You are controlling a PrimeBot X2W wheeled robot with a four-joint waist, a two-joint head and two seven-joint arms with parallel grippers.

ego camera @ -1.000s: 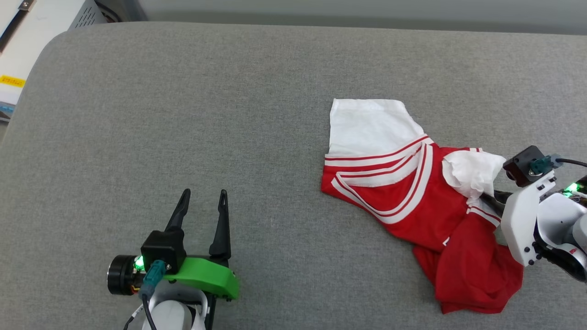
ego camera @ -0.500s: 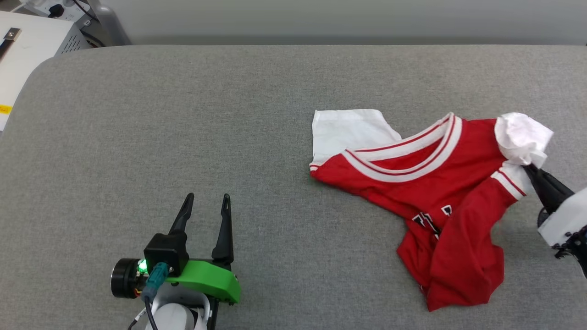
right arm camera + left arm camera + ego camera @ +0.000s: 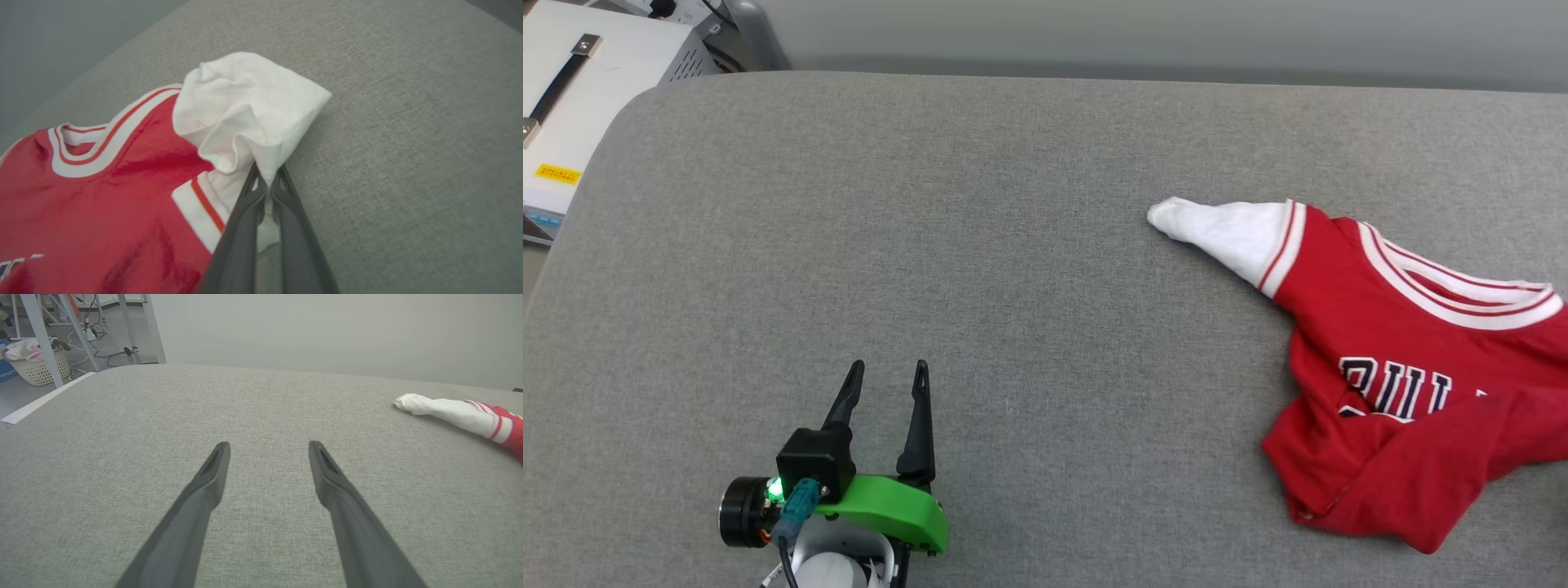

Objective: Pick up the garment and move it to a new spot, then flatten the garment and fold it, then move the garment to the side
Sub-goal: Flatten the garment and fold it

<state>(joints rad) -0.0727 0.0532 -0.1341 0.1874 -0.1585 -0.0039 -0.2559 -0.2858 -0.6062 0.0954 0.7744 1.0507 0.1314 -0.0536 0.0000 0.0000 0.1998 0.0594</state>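
Clamping a white sleeve (image 3: 245, 106) of the garment (image 3: 1405, 384), the right gripper (image 3: 267, 192) holds its jaws pressed together on the cloth near the right edge of the grey padded table (image 3: 1013, 245). The garment lies crosswise, long axis left to right, its free sleeve (image 3: 1225, 233) pointing toward the left gripper (image 3: 885, 380), which hangs with fingers spread and nothing between them near the front edge, well apart. The right arm is nearer; the hem looks bunched, though folds hide it.

Table (image 3: 1013, 245) — garment (image 3: 1380, 351) at right, left gripper (image 3: 888, 365) near-left.
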